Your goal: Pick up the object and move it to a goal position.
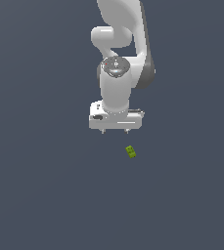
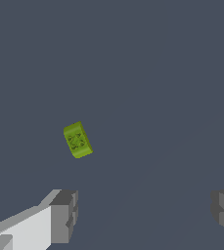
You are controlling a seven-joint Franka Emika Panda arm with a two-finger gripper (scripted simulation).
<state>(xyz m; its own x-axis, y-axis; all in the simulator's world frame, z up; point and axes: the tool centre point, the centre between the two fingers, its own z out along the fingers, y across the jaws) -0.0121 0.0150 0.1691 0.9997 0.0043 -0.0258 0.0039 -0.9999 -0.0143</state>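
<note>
The block (image 1: 130,152) is lime green, and the wrist view shows darker green marks on its top face, something like a ring of small blotches, though the render is too coarse to be sure of the pattern. The arm (image 1: 117,44) is glossy white with a dark grey band down one side and a grey cap with tiny red specks. The gripper (image 1: 115,131) is white, its fingers (image 2: 64,216) grey. The floor (image 1: 40,185) is flat slate blue-grey, unpatterned.

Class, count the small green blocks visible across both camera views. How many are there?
1. The single lime-green block lies on the plain grey surface, apart from the open gripper, toward the exterior view's right of it. Nothing appears hidden.
</note>
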